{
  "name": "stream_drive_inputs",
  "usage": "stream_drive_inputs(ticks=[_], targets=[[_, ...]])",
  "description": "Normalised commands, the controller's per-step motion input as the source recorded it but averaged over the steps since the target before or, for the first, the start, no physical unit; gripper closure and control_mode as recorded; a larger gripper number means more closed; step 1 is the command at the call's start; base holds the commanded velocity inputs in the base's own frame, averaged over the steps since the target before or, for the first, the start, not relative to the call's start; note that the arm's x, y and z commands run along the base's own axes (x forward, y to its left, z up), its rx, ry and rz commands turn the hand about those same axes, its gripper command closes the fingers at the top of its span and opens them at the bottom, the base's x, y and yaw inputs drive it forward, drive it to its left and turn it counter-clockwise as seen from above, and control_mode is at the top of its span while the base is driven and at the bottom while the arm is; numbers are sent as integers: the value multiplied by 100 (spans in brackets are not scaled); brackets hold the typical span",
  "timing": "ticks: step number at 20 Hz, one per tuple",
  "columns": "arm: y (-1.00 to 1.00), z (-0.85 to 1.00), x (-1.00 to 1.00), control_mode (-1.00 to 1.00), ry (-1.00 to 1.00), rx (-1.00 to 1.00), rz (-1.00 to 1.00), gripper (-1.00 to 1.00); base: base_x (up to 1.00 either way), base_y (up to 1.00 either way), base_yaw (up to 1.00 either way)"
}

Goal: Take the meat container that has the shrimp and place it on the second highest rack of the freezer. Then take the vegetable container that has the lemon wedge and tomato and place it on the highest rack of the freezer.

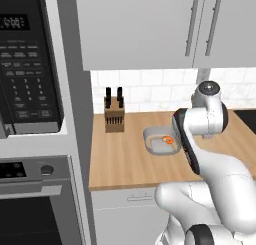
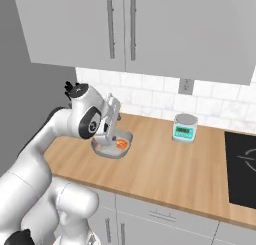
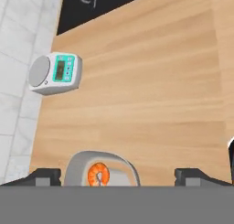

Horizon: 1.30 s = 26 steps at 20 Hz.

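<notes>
One meat container [image 3: 101, 166], open end effector [image 3: 119, 176] above it

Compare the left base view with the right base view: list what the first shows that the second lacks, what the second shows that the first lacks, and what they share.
Left base view alone: the microwave and the oven under it.
Right base view alone: the kitchen scale.
Both: the wooden counter, the knife block, the black cooktop, the grey tray holding the orange shrimp, the wall cupboards and the white arm.
</notes>
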Motion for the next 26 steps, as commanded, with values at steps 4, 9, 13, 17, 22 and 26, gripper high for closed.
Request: stream_drive_inputs(ticks=[4,9,13,17,22,26], targets=[[-8,-39,0,-100,41,42,46,-100,0,0,0],[0,-83,1,-100,29,26,52,-100,0,0,0],[7,-82,28,-100,0,0,28,-100,0,0,0],[41,-64,74,-100,5,0,8,-100,0,0,0],[19,-64,33,-100,0,0,8,-100,0,0,0],[0,-34,9,-100,0,0,5,-100,0,0,0]])
